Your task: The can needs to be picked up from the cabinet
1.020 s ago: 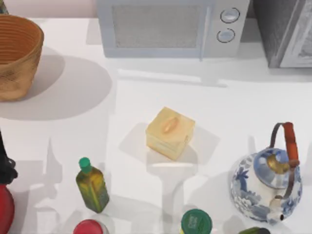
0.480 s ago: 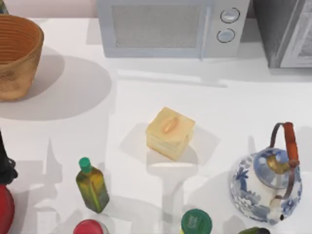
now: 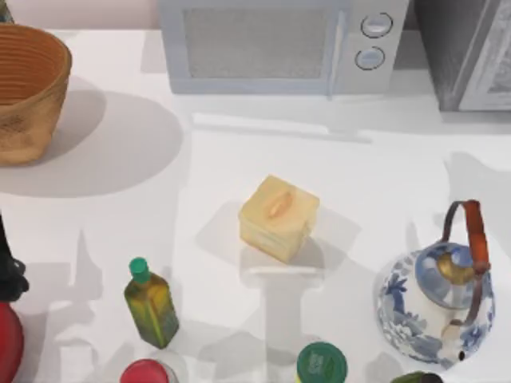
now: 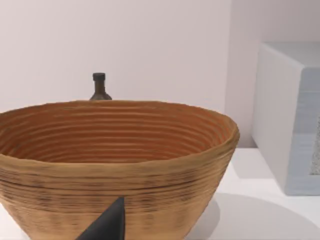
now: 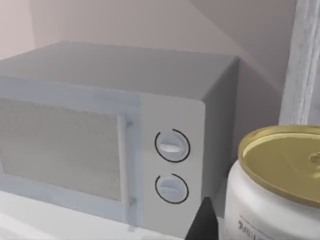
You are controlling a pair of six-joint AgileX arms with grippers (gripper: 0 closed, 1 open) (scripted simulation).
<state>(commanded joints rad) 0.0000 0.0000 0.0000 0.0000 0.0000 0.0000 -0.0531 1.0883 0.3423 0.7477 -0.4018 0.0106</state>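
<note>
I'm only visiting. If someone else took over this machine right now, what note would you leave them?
Left end effector: idle at the table's left, facing the basket.
Right end effector: close beside the can, in front of the cabinet; whether it grips the can cannot be told.
Done: right arm is at the can.
Left: confirm the grasp.

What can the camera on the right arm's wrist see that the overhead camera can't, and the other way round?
From the right wrist alone: a whitish can with a gold lid, close up beside a dark fingertip. From the top alone: the basket, the yellow box, the teapot and the green-capped bottle. Both share the white microwave with its two dials.
</note>
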